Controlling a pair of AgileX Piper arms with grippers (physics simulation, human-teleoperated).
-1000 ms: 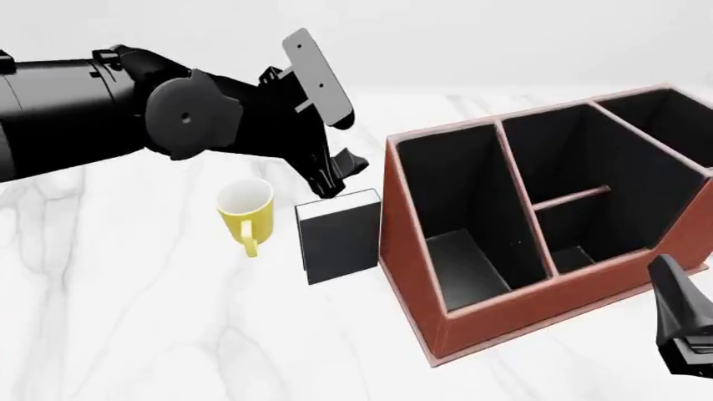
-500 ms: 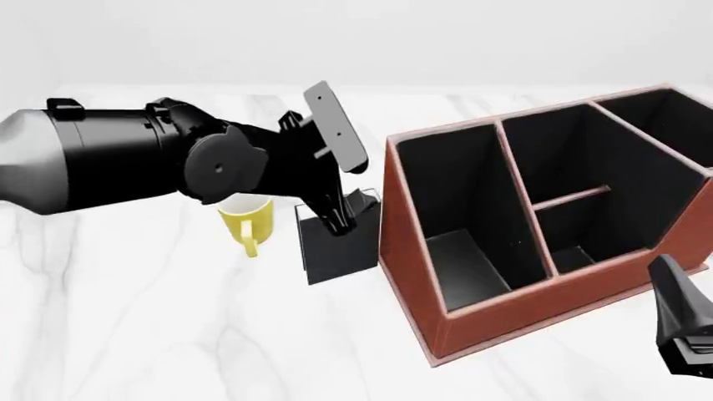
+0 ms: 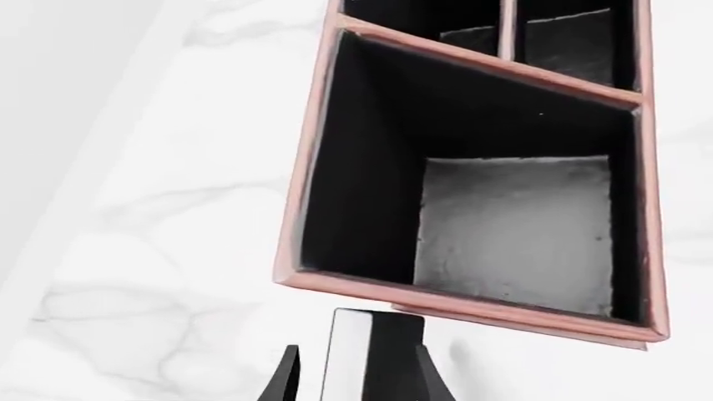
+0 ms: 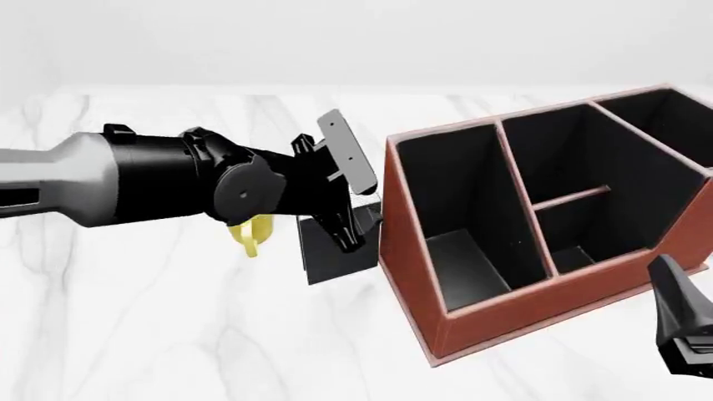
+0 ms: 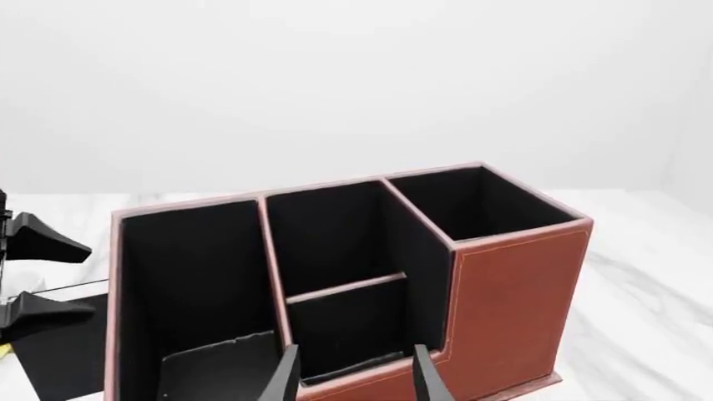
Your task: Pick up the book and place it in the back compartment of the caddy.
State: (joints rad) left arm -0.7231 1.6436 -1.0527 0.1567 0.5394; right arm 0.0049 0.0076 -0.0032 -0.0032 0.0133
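Lowered left fingers [image 4: 354, 224] astride black book [image 4: 334, 255]

The large reddish-brown box caddy [image 4: 507, 296] looks like matt stitched leather with black, faintly grainy lining. The white marble-veined bench [image 4: 167, 334] appears smooth. The left black tool [image 4: 354, 225] looks like matt plastic.

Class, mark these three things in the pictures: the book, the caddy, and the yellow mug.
book [image 4: 334, 257], front view, on its black front cover below the gripper.
caddy [image 4: 502, 307], front view, on its reddish-brown front wall.
yellow mug [image 4: 250, 236], front view, on the handle showing under the left arm.
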